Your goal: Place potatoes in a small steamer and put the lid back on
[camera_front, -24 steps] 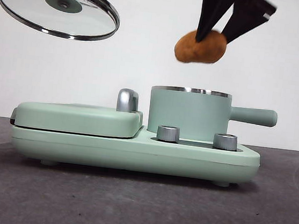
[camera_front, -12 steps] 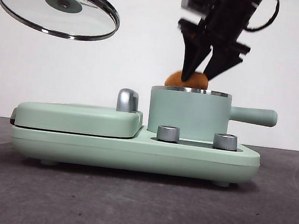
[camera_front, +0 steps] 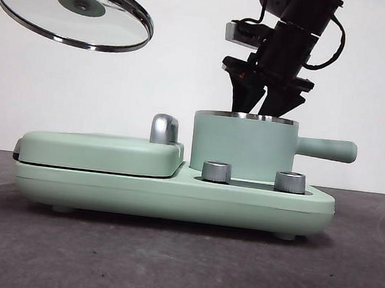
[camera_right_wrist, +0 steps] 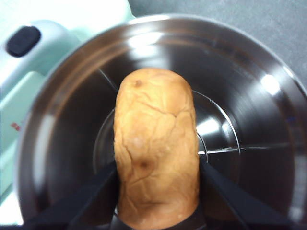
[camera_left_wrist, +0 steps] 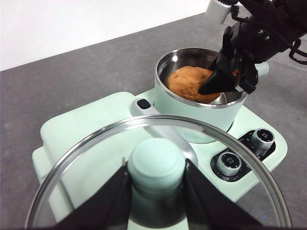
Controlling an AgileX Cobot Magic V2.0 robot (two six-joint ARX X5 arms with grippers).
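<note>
One potato [camera_right_wrist: 156, 148] sits in the steamer [camera_front: 242, 147], right hand [camera_right_wrist: 156, 201] gripping it; left hand [camera_left_wrist: 156, 189] pinches one lid [camera_front: 74, 8] upper left

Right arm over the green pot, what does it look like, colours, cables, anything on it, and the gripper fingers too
The right gripper has two black, wedge-shaped fingers tapering to points. Above them sits a dark cylindrical wrist with a small light-grey block on one side and a looping black cable on the other. The left wrist view shows a small red mark near the fingers. The left gripper has the same flat black jaws.
</note>
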